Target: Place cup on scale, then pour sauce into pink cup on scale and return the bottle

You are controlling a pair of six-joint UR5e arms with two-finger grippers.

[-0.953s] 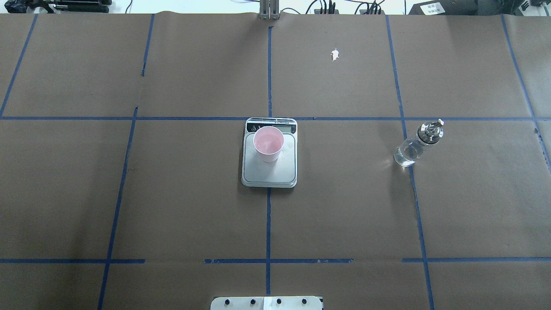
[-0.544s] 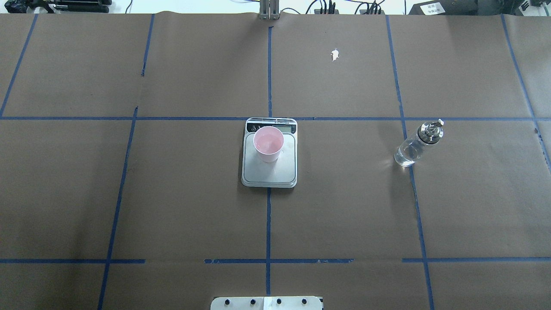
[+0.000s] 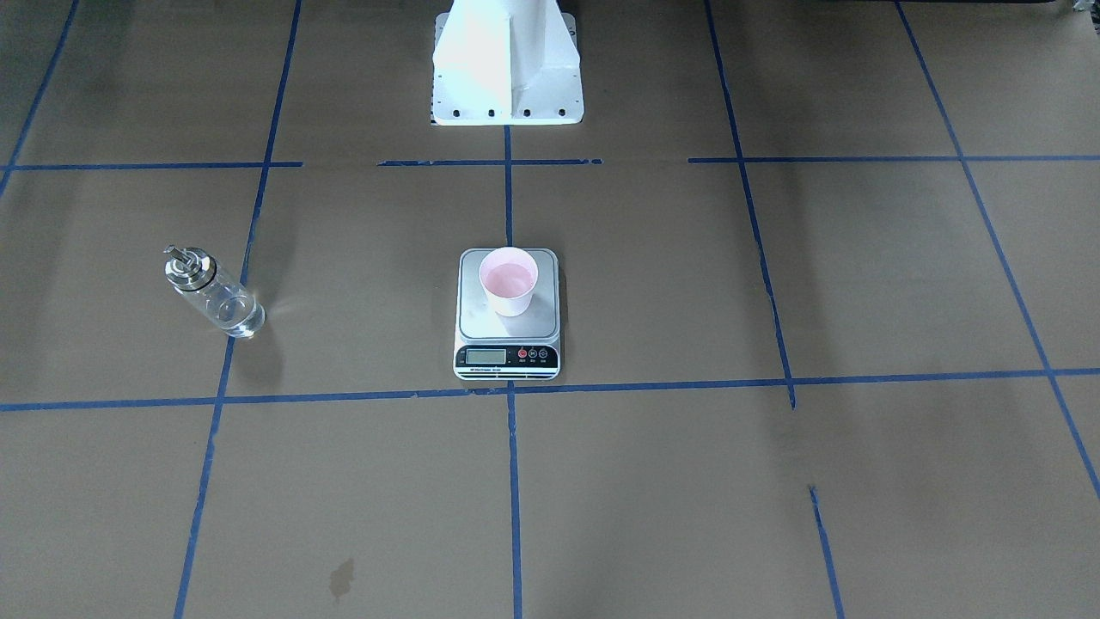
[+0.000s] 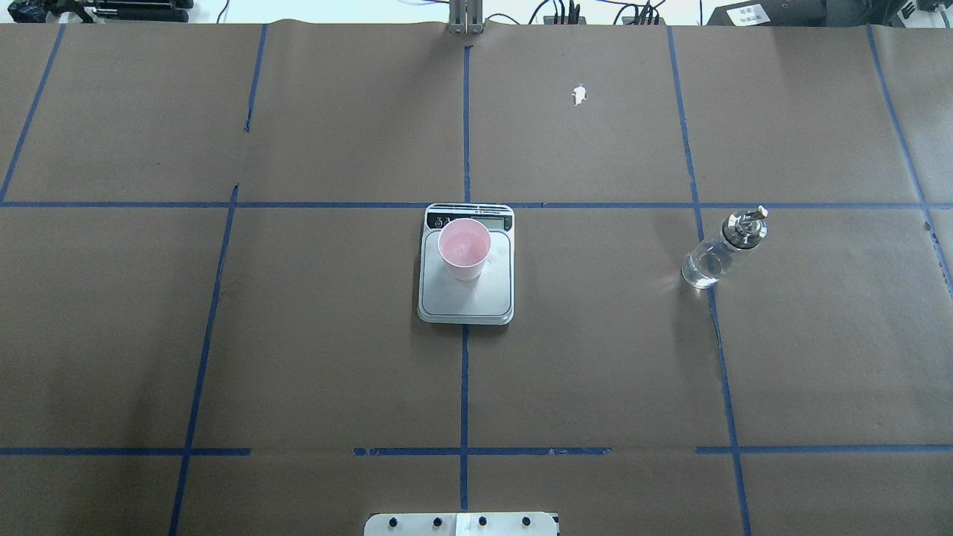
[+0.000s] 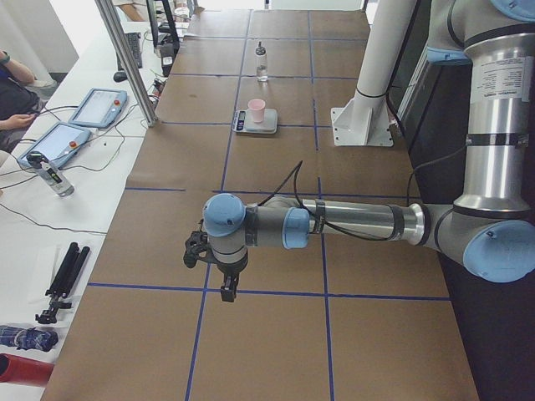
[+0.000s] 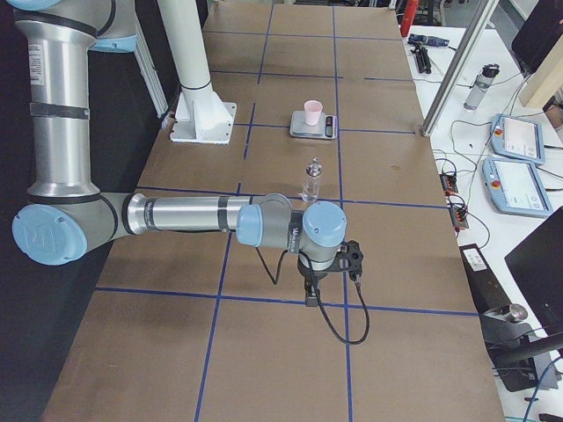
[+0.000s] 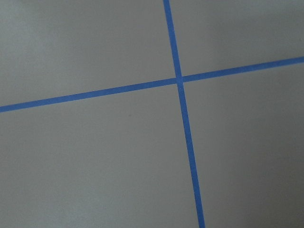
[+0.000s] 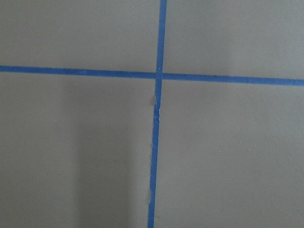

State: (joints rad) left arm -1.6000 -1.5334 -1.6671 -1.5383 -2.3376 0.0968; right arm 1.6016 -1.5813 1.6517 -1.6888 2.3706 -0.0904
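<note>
Item: small pale pink tapered paper cup [image 4: 464, 249]; upright on flat silver-topped digital kitchen scale [image 4: 466, 299]; placing done.
Item: small clear glass bottle with shiny metal cap [image 4: 718, 253]; upright on the brown paper-covered table [image 4: 298, 350], well apart from scale, on the robot's right; ungripped.
Item: clear sauce [image 4: 700, 272]; low in bottle; any in cup, cannot tell.
Left gripper [image 5: 226, 291], right gripper [image 6: 312, 297]: near table ends, nothing seen in either; jaws apart or together, cannot tell.
Judged: complete, or pouring outstanding.

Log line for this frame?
cup: on scale | bottle: upright, ungripped | left gripper: clear of both, state unclear | right gripper: likewise
</note>
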